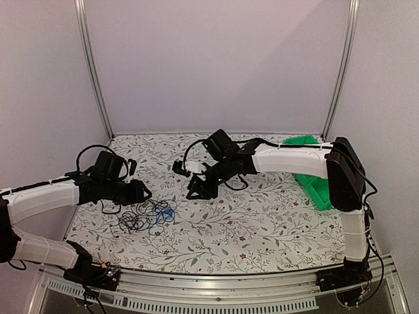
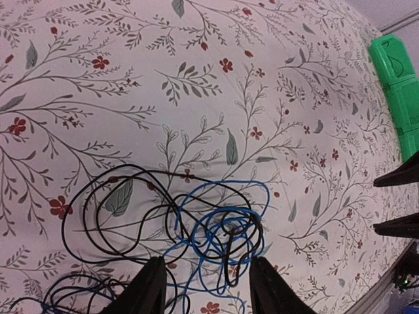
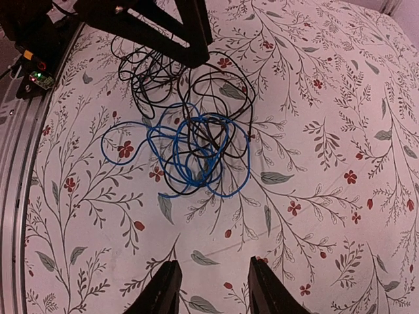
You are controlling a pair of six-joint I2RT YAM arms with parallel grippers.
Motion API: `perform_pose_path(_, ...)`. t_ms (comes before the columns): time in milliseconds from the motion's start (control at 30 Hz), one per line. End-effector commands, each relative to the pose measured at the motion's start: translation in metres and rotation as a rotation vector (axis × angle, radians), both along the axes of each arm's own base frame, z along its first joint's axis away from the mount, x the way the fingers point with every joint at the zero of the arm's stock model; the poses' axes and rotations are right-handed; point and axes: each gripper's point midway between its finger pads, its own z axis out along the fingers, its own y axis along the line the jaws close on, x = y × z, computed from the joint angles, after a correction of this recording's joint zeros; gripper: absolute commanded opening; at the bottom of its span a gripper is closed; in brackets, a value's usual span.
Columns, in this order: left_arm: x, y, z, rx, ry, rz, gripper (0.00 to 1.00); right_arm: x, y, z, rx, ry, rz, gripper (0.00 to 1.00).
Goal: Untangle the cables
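Both spread, empty: left gripper (image 2: 208, 288) and right gripper (image 3: 211, 288) poised by the tangled cables (image 1: 145, 217). Next, pinch the lower-left blue cable (image 1: 167, 213)

The left arm (image 1: 46, 196) and right arm (image 1: 288, 159) have white covers on their long sections and black housings (image 1: 344, 173) at the joints. Thin black cable loops (image 1: 88, 148) run outside both arms. The fingers (image 2: 152, 291) are black, flat and tapered. The left base (image 1: 98, 271) carries a small board with red and green lights.
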Motion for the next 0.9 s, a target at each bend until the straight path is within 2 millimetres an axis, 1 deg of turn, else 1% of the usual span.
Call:
perform_pose_path(0, 0.001, -0.007, -0.006, -0.034, 0.014, -0.022, 0.41, 0.006, 0.017, 0.013, 0.073, 0.001, -0.007, 0.4)
perform_pose_path(100, 0.005, -0.01, -0.011, -0.034, 0.019, -0.033, 0.35, 0.005, 0.024, 0.012, 0.079, -0.008, -0.001, 0.4)
perform_pose_path(167, 0.008, -0.012, -0.016, -0.032, 0.029, -0.038, 0.25, 0.006, 0.028, 0.011, 0.082, -0.011, 0.004, 0.42)
perform_pose_path(200, 0.008, -0.013, -0.017, -0.033, 0.036, -0.046, 0.18, 0.006, 0.03, 0.012, 0.084, -0.016, 0.005, 0.43)
perform_pose_path(267, 0.012, -0.018, -0.015, -0.043, 0.038, -0.061, 0.03, 0.007, 0.032, 0.012, 0.093, -0.024, 0.01, 0.48)
perform_pose_path(300, 0.013, -0.02, -0.012, -0.052, 0.035, -0.067, 0.0, 0.007, 0.034, 0.014, 0.104, -0.032, 0.016, 0.51)
perform_pose_path(367, 0.016, -0.026, -0.002, -0.077, 0.016, -0.082, 0.0, 0.005, 0.038, 0.019, 0.134, -0.03, 0.029, 0.54)
perform_pose_path(467, 0.019, -0.034, 0.022, -0.123, -0.028, -0.113, 0.0, -0.004, 0.048, 0.02, 0.163, 0.001, 0.053, 0.56)
perform_pose_path(533, 0.02, -0.035, 0.039, -0.138, -0.063, -0.119, 0.0, -0.009, 0.055, 0.017, 0.172, -0.002, 0.068, 0.57)
perform_pose_path(600, 0.021, -0.034, 0.052, -0.142, -0.088, -0.113, 0.0, -0.013, 0.065, 0.02, 0.183, -0.012, 0.084, 0.59)
perform_pose_path(633, 0.022, -0.033, 0.058, -0.143, -0.098, -0.11, 0.0, -0.013, 0.069, 0.018, 0.186, -0.011, 0.088, 0.59)
perform_pose_path(733, 0.021, -0.032, 0.071, -0.145, -0.114, -0.106, 0.0, -0.011, 0.079, 0.019, 0.216, -0.004, 0.092, 0.62)
perform_pose_path(833, 0.02, -0.032, 0.082, -0.158, -0.122, -0.106, 0.0, -0.013, 0.089, 0.028, 0.267, 0.024, 0.112, 0.65)
perform_pose_path(867, 0.02, -0.033, 0.085, -0.161, -0.127, -0.106, 0.0, -0.014, 0.092, 0.028, 0.28, 0.037, 0.122, 0.65)
